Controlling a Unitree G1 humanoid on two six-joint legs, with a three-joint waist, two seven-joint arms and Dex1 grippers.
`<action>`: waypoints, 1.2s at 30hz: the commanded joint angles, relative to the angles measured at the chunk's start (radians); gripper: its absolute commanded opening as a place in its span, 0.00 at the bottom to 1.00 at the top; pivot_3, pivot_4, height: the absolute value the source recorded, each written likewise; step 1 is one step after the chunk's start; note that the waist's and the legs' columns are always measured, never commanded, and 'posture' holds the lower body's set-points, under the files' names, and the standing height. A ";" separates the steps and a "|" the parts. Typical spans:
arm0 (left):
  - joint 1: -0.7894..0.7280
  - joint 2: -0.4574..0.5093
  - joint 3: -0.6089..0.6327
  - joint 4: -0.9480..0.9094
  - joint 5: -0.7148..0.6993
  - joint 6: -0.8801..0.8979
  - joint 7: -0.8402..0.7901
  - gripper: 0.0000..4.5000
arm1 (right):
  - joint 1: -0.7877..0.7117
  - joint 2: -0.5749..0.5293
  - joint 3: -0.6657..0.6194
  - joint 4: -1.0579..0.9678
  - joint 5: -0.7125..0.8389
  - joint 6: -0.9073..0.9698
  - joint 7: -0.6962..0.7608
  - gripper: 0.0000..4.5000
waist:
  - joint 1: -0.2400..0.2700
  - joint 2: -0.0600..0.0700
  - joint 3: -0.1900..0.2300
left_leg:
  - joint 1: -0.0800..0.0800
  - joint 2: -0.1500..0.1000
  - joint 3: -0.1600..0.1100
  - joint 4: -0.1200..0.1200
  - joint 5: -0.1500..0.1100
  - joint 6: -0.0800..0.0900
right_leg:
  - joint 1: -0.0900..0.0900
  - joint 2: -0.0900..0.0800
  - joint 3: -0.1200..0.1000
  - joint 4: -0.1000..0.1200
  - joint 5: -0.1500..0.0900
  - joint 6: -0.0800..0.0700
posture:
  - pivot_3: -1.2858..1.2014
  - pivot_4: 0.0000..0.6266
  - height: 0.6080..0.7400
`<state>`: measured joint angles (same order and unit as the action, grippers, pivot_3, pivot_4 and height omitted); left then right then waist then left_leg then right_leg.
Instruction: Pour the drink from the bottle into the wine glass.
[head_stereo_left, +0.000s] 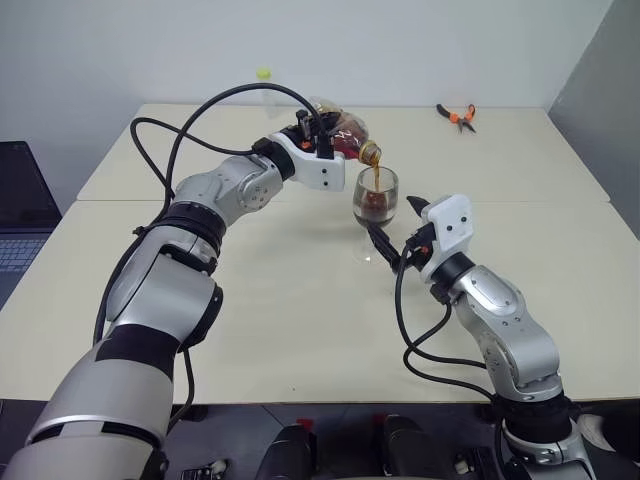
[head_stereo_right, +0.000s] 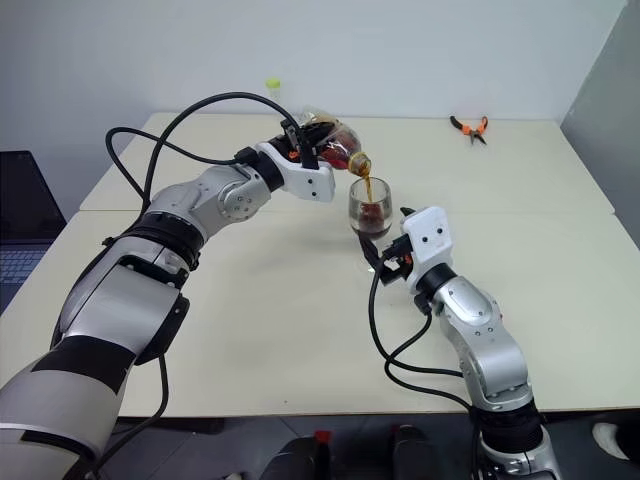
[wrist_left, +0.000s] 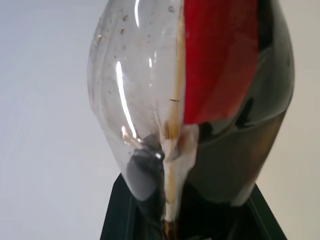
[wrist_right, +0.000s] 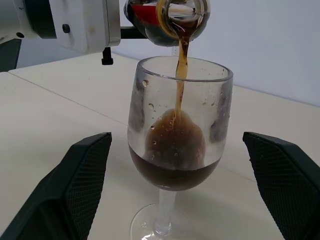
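Bottle: the bottle (head_stereo_left: 347, 135) is held up above the counter (head_stereo_left: 300, 330), tipped over with its open mouth down, just over the rim of the wine glass (head_stereo_left: 375, 200). The red label is seen close in the left wrist view.
Drink: the drink (wrist_right: 175, 165) is dark brown – a thin stream falls from the bottle mouth into the bowl of the glass. It fills the lower part of the bowl, with some foam on top; part of the drink is also inside the bottle.
Wine glass: it stands upright on the counter, near the middle, between the two arms. The foot is on the counter surface.
Left claw: the left claw (head_stereo_left: 335, 135) is clamped on the bottle body, its fingers pressed together on it, and holds it tilted.
Right claw: the right claw (wrist_right: 175, 190) is spread wide apart – one black finger (wrist_right: 75, 185) on each side of the glass, low near the stem. The fingers are apart from the glass, not touching it.
Other things: orange-handled pliers (head_stereo_left: 456, 116) lie at the far right part of the counter, well apart from the glass. A slim clear tube with a yellow-green top (head_stereo_left: 264, 85) stands at the far edge, behind the left arm.
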<state>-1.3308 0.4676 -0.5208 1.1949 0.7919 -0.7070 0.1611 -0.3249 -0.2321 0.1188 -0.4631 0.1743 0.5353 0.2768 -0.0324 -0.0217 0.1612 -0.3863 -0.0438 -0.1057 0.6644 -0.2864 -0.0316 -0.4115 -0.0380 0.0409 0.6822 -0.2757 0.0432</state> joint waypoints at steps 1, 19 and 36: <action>-0.044 0.016 0.005 -0.006 -0.006 -0.003 0.016 0.15 | 0.003 -0.001 -0.005 -0.035 -0.007 -0.005 -0.005 1.00 | 0.000 0.000 0.000 | 0.000 0.000 0.000 0.000 0.000 0.000 | 0.000 0.000 0.000 0.000 0.000 0.000 | 0.52 0.24 1.00; -0.042 0.020 -0.002 -0.009 -0.002 -0.008 0.016 0.15 | 0.007 -0.002 -0.003 -0.035 -0.005 -0.006 -0.001 1.00 | 0.000 0.000 0.000 | 0.000 0.000 0.000 0.000 0.000 0.000 | 0.000 0.000 0.000 0.000 0.000 0.000 | 0.52 0.24 1.00; -0.040 0.019 -0.011 -0.010 -0.002 -0.012 0.017 0.15 | 0.008 -0.001 0.000 -0.035 -0.006 -0.007 0.000 1.00 | 0.000 0.000 0.000 | 0.000 0.000 0.000 0.000 0.000 0.000 | 0.000 0.000 0.000 0.000 0.000 0.000 | 0.52 0.24 1.00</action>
<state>-1.3308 0.4737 -0.5389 1.1949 0.7922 -0.7112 0.1615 -0.3134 -0.2321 0.1196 -0.4631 0.1737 0.5353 0.2781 -0.0324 -0.0217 0.1612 -0.3863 -0.0438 -0.1056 0.6644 -0.2864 -0.0316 -0.4115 -0.0381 0.0409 0.6823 -0.2757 0.0432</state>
